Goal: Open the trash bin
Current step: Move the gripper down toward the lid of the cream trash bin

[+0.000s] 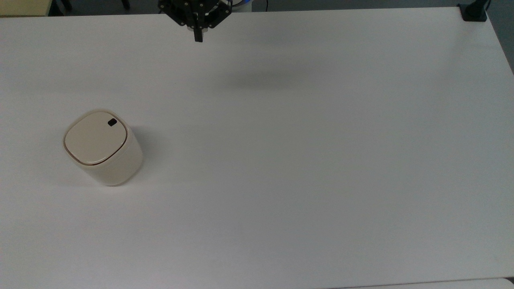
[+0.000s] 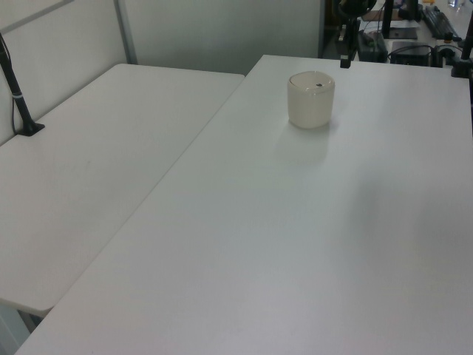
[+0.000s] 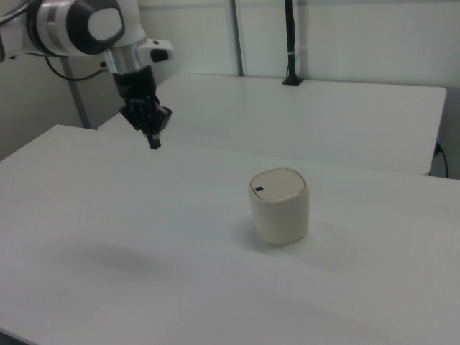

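Trash bin: the trash bin [image 1: 103, 147] [image 2: 310, 99] [image 3: 279, 205] is a small cream-beige plastic tub, a rounded-square cylinder with smooth, slightly glossy walls, standing upright on the desk.
Lid: the lid [image 1: 95, 137] [image 3: 277, 182] is flat and closed, with a thin tan seam around its rim.
Button: a small black button [image 1: 112, 122] [image 3: 258, 190] sits near one corner of the lid.
Bin's place: toward the top view's left edge of the desk, about midway between the far and near edges, well apart from the arm.
Desk: the desk [image 1: 305, 160] [image 2: 318, 244] [image 3: 108, 237] is a plain matte white slab, smooth, with straight edges.
Gripper: the gripper [image 1: 198, 38] [image 2: 344, 63] [image 3: 153, 144] is black and angular on a glossy white arm [image 3: 79, 25], hovering above the desk's far edge in the top view, pointing down.
Fingers: pressed together into one narrow tip, holding nothing.
Neighbouring table: a second white table [image 2: 89, 170] [image 3: 316, 115] stands alongside.
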Robot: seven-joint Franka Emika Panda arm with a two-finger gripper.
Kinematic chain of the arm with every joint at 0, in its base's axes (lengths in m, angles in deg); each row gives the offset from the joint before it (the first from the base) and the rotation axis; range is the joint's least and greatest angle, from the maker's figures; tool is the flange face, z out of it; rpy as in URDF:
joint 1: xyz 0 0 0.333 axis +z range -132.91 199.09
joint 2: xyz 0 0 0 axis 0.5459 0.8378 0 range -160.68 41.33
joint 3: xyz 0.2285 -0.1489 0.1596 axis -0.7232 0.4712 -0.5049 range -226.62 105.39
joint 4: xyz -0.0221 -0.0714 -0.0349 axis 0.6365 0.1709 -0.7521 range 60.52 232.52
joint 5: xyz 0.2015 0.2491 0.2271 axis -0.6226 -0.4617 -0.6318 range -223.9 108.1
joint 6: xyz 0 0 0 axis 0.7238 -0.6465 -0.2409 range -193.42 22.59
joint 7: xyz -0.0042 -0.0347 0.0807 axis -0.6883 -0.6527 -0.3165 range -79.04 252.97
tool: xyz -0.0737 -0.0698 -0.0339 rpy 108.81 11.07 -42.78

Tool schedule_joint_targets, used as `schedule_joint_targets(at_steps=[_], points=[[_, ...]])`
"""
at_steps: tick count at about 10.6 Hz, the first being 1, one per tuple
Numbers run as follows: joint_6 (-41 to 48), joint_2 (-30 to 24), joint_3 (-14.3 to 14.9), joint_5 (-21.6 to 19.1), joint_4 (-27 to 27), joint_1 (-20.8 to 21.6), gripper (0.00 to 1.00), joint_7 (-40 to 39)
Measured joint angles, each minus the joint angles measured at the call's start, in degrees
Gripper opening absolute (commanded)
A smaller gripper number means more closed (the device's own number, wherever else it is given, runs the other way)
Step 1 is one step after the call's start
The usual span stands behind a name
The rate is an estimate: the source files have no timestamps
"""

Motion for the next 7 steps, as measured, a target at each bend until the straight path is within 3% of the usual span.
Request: schedule_joint_targets(at_steps=[3, 7], points=[[-5.25, 3.36, 0.26, 0.01, 0.0, -5.18, 0.0, 0.7], [-16.42, 8.39, 1.22, 0.13, -0.01, -9.47, 0.0, 8.83]])
